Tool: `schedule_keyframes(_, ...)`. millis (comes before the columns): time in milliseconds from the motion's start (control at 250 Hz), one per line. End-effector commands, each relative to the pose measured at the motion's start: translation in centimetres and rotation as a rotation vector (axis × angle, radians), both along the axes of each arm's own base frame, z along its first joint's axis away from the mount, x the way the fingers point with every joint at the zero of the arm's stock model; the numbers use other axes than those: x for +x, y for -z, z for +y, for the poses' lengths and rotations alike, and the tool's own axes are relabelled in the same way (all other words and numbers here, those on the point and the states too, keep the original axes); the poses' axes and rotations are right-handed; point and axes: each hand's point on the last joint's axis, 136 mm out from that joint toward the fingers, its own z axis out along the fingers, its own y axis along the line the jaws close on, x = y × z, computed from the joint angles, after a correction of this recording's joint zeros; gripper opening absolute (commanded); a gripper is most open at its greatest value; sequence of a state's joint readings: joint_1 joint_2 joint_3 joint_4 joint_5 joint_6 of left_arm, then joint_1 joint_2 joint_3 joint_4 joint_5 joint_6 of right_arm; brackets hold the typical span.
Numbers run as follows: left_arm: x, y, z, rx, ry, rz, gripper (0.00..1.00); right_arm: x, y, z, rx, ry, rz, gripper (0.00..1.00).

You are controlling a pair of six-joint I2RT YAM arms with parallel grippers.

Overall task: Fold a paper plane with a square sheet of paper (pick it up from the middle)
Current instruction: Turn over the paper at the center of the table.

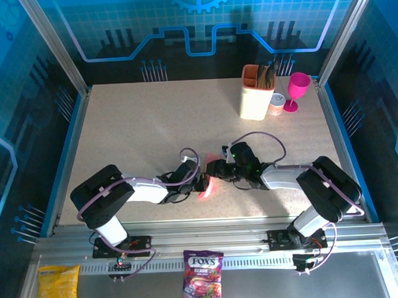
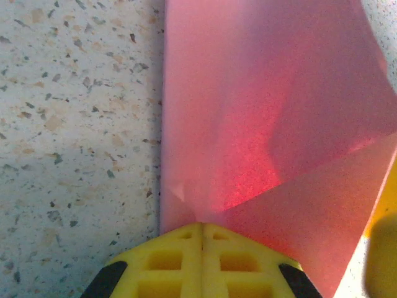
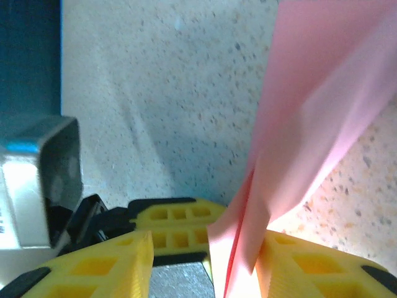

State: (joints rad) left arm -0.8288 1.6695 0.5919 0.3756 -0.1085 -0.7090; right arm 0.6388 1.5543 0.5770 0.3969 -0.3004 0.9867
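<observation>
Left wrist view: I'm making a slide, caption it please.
Left arm's closed yellow fingers pinch the folded salmon-pink paper plane over the speckled beige tabletop.

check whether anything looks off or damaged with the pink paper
No tear or spill shows. The paper plane, near the front edge of the table, looks loose rather than crisp: its layers flare apart where they pass between the open fingers of the right gripper, while the left gripper is shut on its end.

Showing thin, matt salmon-pink paper, softly creased, in the paper plane [image 2: 267, 112]; showing matt, speckled stone-look surface on the table [image 2: 74, 124]; showing smooth moulded yellow plastic on the left gripper [image 2: 201, 231]; showing brushed metal along the rail [image 1: 209, 235].
</observation>
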Motion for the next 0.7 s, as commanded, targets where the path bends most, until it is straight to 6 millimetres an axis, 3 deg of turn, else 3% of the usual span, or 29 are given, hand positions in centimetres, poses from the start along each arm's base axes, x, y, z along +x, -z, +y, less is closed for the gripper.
schedule_keyframes(0,-2.3,4.1,2.6,0.134,-0.01,0.12,0.0,1.3,-1.3,0.2,0.04,-0.003,-0.064,0.48)
schedule_keyframes(431,-2.2,3.9,2.5,0.138,-0.003,0.118,0.0,2.4,1.0,-2.2,-0.054,0.004,-0.059,0.48)
schedule_keyframes(699,-2.1,3.7,2.3,0.138,0.002,0.114,0.0,1.0,2.5,-2.7,-0.044,0.0,-0.017,0.44)
